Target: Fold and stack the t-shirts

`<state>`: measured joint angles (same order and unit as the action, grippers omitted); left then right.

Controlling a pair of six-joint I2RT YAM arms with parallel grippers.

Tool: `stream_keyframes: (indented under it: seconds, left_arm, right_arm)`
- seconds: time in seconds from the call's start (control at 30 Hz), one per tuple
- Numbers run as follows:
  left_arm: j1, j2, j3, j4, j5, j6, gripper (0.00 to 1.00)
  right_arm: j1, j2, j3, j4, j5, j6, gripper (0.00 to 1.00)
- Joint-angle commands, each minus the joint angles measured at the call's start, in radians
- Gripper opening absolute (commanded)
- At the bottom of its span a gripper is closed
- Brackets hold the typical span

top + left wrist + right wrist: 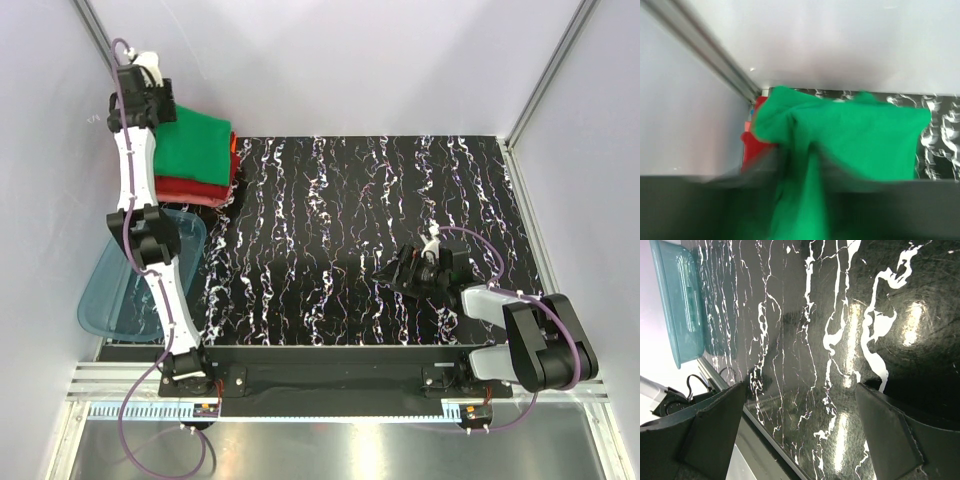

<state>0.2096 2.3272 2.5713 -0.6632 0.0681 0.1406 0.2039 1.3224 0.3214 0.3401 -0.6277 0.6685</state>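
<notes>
The bright green t-shirt lies folded on top of a stack of dark red shirts with a salmon-pink one at the bottom, in the table's far left corner. My left gripper is at the stack's left edge. In the left wrist view the green t-shirt runs down between the blurred jaws of the left gripper, which is opening to let go of it; a red shirt shows beneath. My right gripper is open and empty low over the table; the right wrist view shows the right gripper over bare marble.
A translucent blue plastic tub stands at the left edge beside the left arm; it also shows in the right wrist view. The black marble-patterned table is walled on the far, left and right sides.
</notes>
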Motion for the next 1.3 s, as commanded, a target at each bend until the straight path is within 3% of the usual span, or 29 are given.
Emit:
stream_keyframes:
  seconds: [0.0,0.1,0.37,0.63,0.83,0.97,1.17,1.27]
  left_arm:
    - [0.082,0.072,0.05,0.143,0.032,-0.048,0.74]
    - [0.123,0.112,0.076,0.159,0.006,-0.137,0.99]
    - [0.143,0.009,0.003,0.159,0.051,-0.282,0.99]
    - [0.06,-0.261,-0.276,0.171,0.0,-0.299,0.99]
    - [0.001,-0.586,-0.662,0.243,-0.065,-0.322,0.99]
    - [-0.024,-0.892,-1.062,0.358,-0.109,-0.345,0.99]
    - [-0.026,-1.24,-1.515,0.421,-0.189,-0.38,0.99]
    - [-0.026,-1.401,-1.762,0.54,-0.163,-0.397,0.99]
  right_arm:
    - [0.011,0.015,0.025,0.033,-0.013,-0.01,0.99]
    - [0.009,0.024,0.031,0.039,-0.021,-0.01,0.99]
    - [0.009,0.031,0.03,0.053,-0.027,-0.007,0.99]
    - [0.009,0.02,0.021,0.06,-0.027,-0.004,0.99]
    - [0.009,0.009,0.013,0.06,-0.026,-0.003,0.99]
    - [0.009,0.012,0.01,0.069,-0.032,0.0,1.0]
    - [0.009,0.006,0.002,0.079,-0.035,0.003,0.99]
    - [0.009,0.003,-0.001,0.082,-0.036,0.006,1.0]
